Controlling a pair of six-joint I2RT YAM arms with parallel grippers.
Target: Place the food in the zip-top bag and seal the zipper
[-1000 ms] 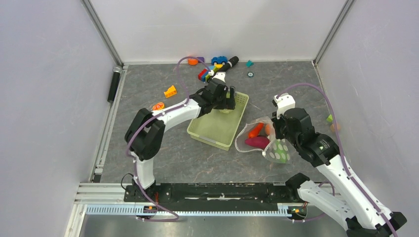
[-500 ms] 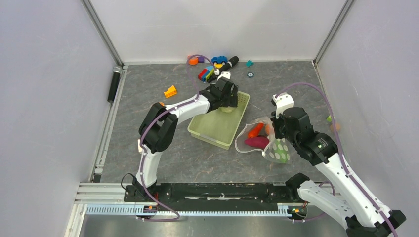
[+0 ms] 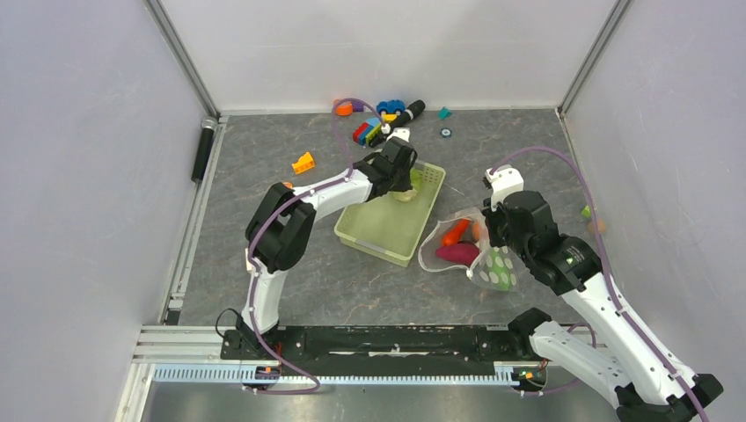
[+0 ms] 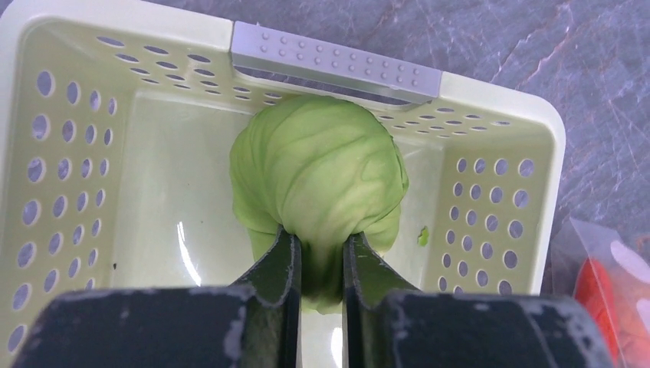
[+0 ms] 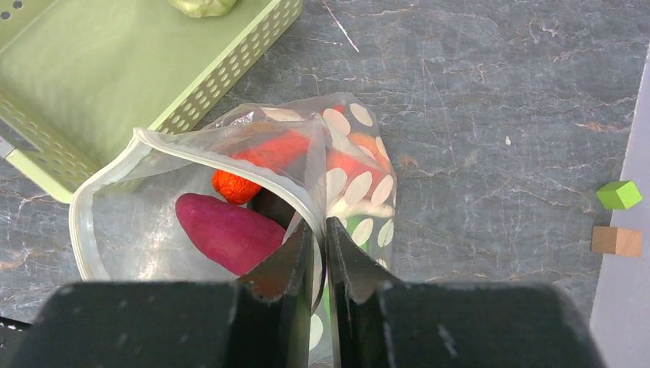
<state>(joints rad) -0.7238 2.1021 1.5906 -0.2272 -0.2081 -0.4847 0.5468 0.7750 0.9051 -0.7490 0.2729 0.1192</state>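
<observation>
Left arm: your left claw (image 4: 320, 247) is down inside the pale green basket (image 4: 536, 123), at its far end. Its two fingers are pinched into the near side of the cabbage (image 4: 322, 172), and the soft skin bunches between them. The cabbage sits on the basket floor, close against the end wall.

Right arm: your right claw (image 5: 320, 230) is closed on the rim of the zip-top bag (image 5: 115, 222), holding that edge raised so the mouth gapes toward the basket. The zipper (image 5: 222, 140) curves as a pale strip round the opening, unsealed. In the bag are the purple eggplant (image 5: 222, 230) and the red-orange carrot (image 5: 260, 165).

The bag lies on the tabletop (image 3: 528, 145), just beside the basket's right side. A green cube (image 5: 619, 194) and a tan cube (image 5: 616, 240) sit close together at the right edge. Building blocks (image 3: 374, 127) are clustered beyond the basket.
</observation>
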